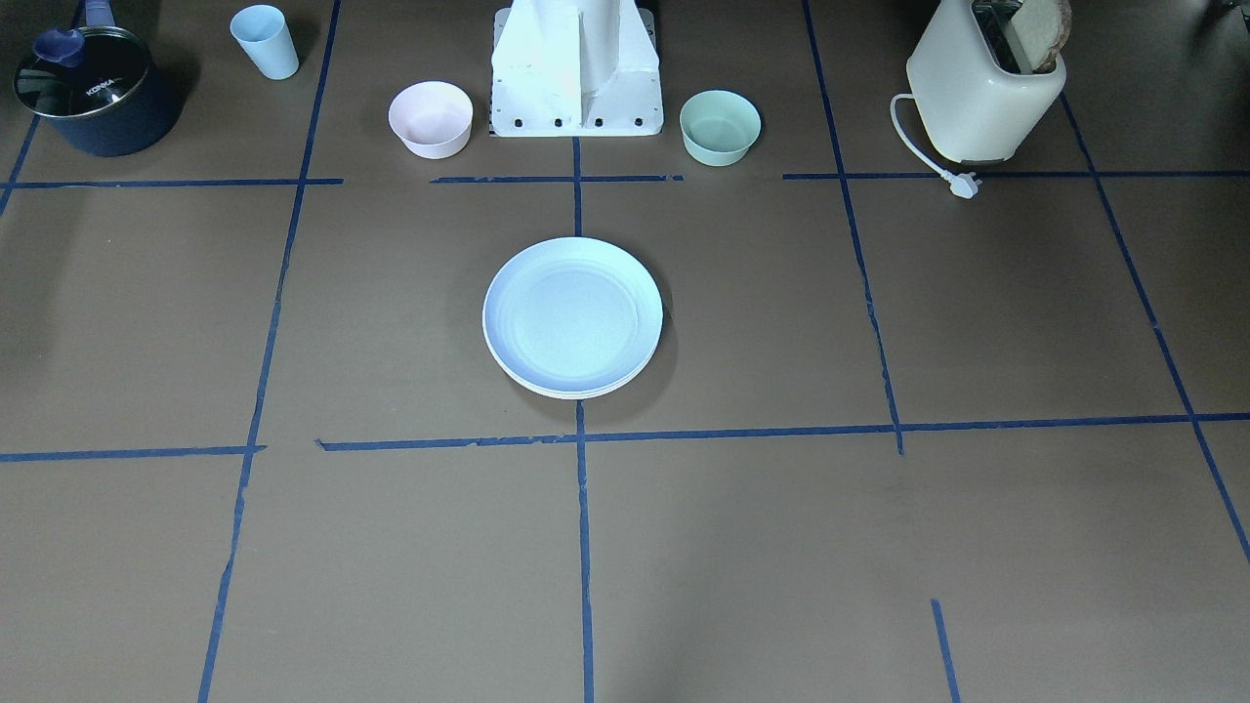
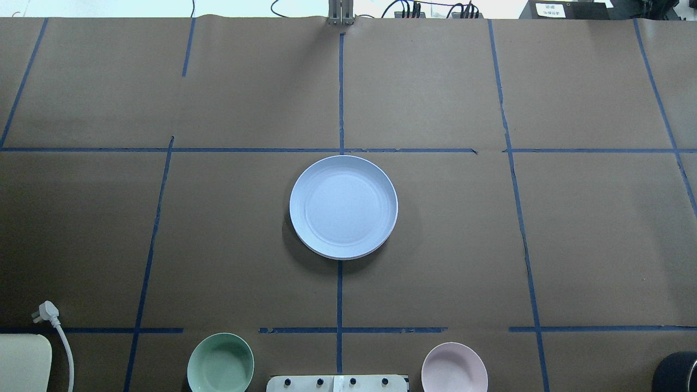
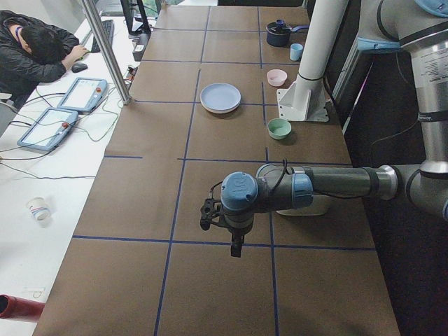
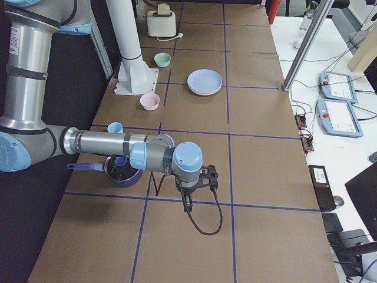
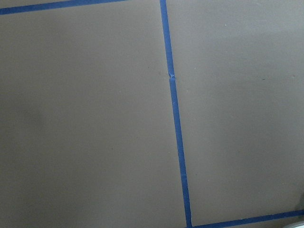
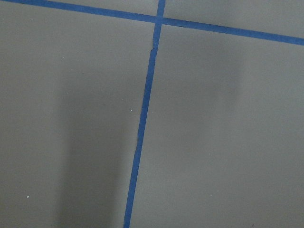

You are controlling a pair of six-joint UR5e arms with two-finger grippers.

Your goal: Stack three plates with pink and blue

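Note:
The light blue plate (image 1: 573, 312) lies on top of a stack at the table's centre; it also shows in the overhead view (image 2: 343, 206). A cream-white rim (image 1: 576, 393) peeks out under its edge. A pinkish rim (image 4: 204, 93) shows under it in the exterior right view. My left gripper (image 3: 236, 246) hangs over bare table far from the stack, seen only in the exterior left view. My right gripper (image 4: 187, 203) hangs over bare table at the other end, seen only in the exterior right view. I cannot tell whether either is open or shut. Both wrist views show only brown table and blue tape.
A small pink bowl (image 1: 431, 119) and a mint-green bowl (image 1: 720, 127) flank the robot base (image 1: 576, 73). A light blue cup (image 1: 265, 41) and a dark lidded pot (image 1: 96, 90) stand at one end, a cream toaster (image 1: 984, 83) with its plug at the other.

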